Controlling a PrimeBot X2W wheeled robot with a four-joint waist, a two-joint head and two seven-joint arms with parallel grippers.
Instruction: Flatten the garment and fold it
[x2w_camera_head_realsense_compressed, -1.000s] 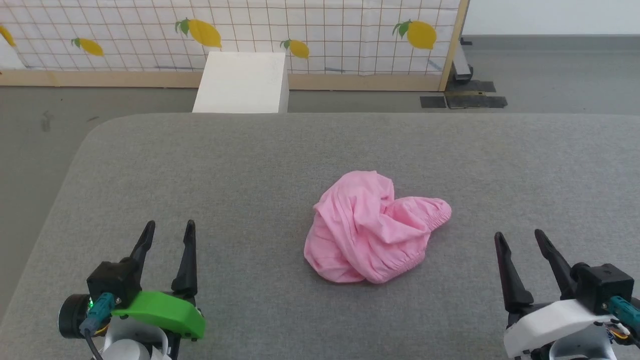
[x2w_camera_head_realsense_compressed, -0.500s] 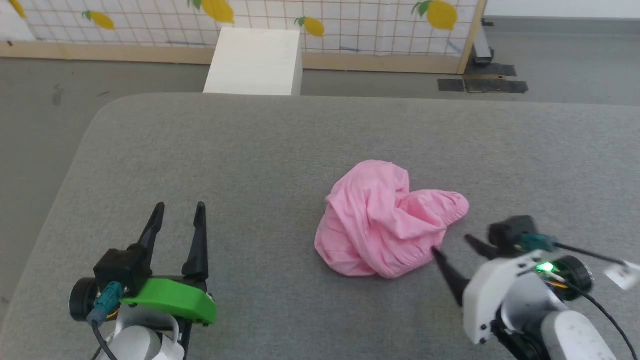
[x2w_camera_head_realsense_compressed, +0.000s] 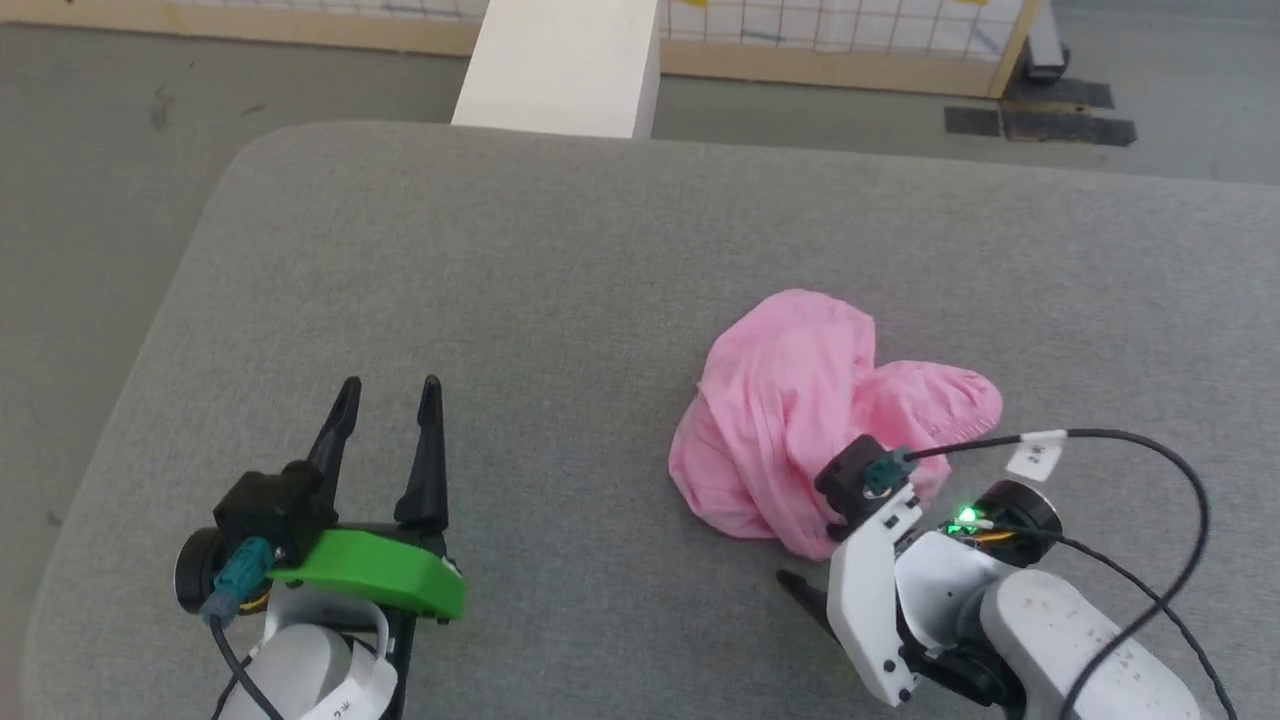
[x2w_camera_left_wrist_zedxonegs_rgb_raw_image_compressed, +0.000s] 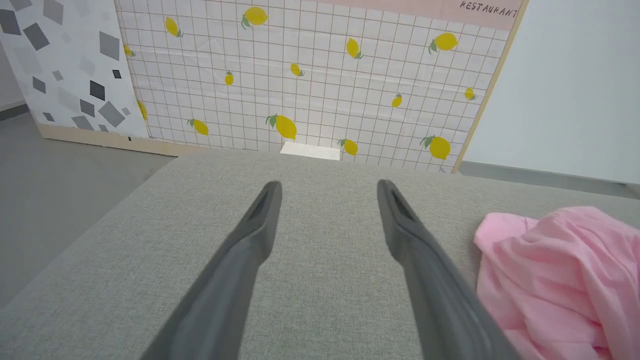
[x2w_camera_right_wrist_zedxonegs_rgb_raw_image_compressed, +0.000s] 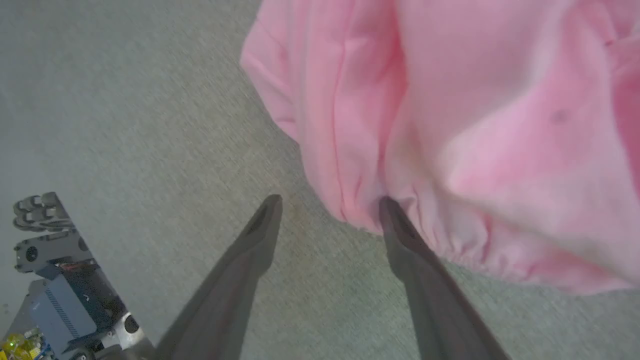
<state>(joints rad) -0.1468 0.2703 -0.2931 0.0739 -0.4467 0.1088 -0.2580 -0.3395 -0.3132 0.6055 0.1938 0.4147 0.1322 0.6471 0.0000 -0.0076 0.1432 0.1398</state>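
The garment (x2w_camera_head_realsense_compressed: 800, 400) is a crumpled pink heap lying right of centre on the grey padded surface (x2w_camera_head_realsense_compressed: 500, 250), with a gathered elastic edge (x2w_camera_right_wrist_zedxonegs_rgb_raw_image_compressed: 450, 240) on its near side. My right gripper (x2w_camera_head_realsense_compressed: 800, 562) is open, tipped down at that near edge. In the right wrist view, the right gripper (x2w_camera_right_wrist_zedxonegs_rgb_raw_image_compressed: 330, 202) has one fingertip (x2w_camera_right_wrist_zedxonegs_rgb_raw_image_compressed: 387, 210) at the gathered hem and the other over bare surface. My left gripper (x2w_camera_head_realsense_compressed: 390, 385) is open and empty over the surface, well left of the garment (x2w_camera_left_wrist_zedxonegs_rgb_raw_image_compressed: 560, 280). The left gripper (x2w_camera_left_wrist_zedxonegs_rgb_raw_image_compressed: 328, 184) points toward the far edge.
A white box (x2w_camera_head_realsense_compressed: 560, 60) stands on the floor beyond the far edge. A lemon-patterned screen (x2w_camera_left_wrist_zedxonegs_rgb_raw_image_compressed: 310, 75) lines the back. The surface's rounded left corner (x2w_camera_head_realsense_compressed: 230, 170) drops to grey floor. A black cable (x2w_camera_head_realsense_compressed: 1150, 440) loops over my right wrist.
The head camera has tilted down and shifted. My right gripper swung in from the lower right and turned down onto the garment's near edge. The left gripper and garment kept their places.
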